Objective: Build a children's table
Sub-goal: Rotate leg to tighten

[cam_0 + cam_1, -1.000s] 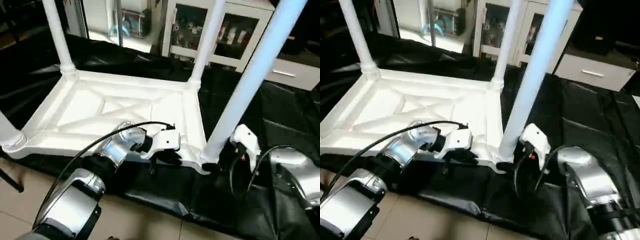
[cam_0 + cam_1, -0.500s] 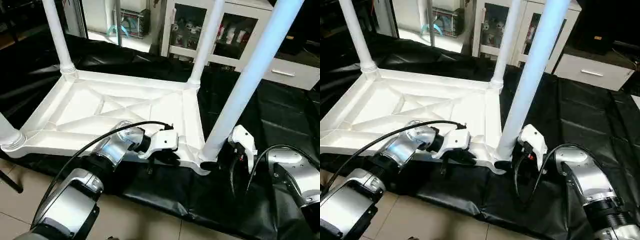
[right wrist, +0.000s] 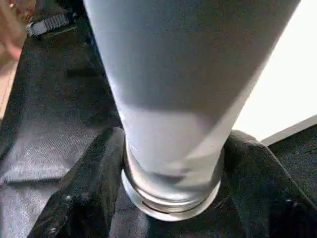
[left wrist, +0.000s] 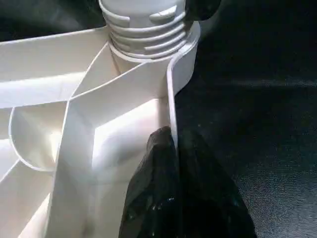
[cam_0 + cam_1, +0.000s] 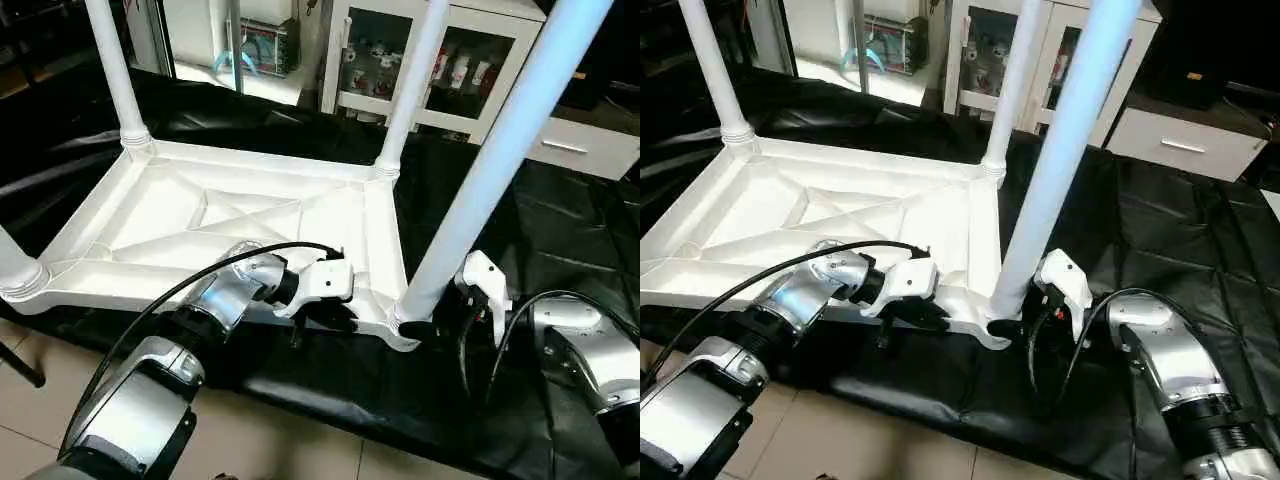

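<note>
The children's table lies upside down on a black sheet, its white X-ribbed tabletop (image 5: 250, 215) facing up. Legs stand in the far left socket (image 5: 115, 70), the far right socket (image 5: 410, 90) and the near left socket (image 5: 12, 265). A fourth leg (image 5: 490, 170) stands in the near right corner socket, leaning a little to the right. My left gripper (image 5: 320, 318) is shut on the tabletop's near rim, one finger (image 4: 153, 193) inside the rim wall. My right gripper (image 3: 171, 144) clasps the near right leg just above its ribbed end, with a black finger (image 3: 94, 183) pressed on each side.
The black sheet (image 5: 560, 230) covers the work table around the tabletop and stretches to the right. A glass-door cabinet (image 5: 450, 60) and a white drawer unit (image 5: 580, 150) stand behind. Tiled floor (image 5: 270, 440) lies in front of the sheet.
My right gripper's fingers have closed in around the base of the near right leg. The left gripper has kept its hold on the rim. The camera has shifted slightly.
</note>
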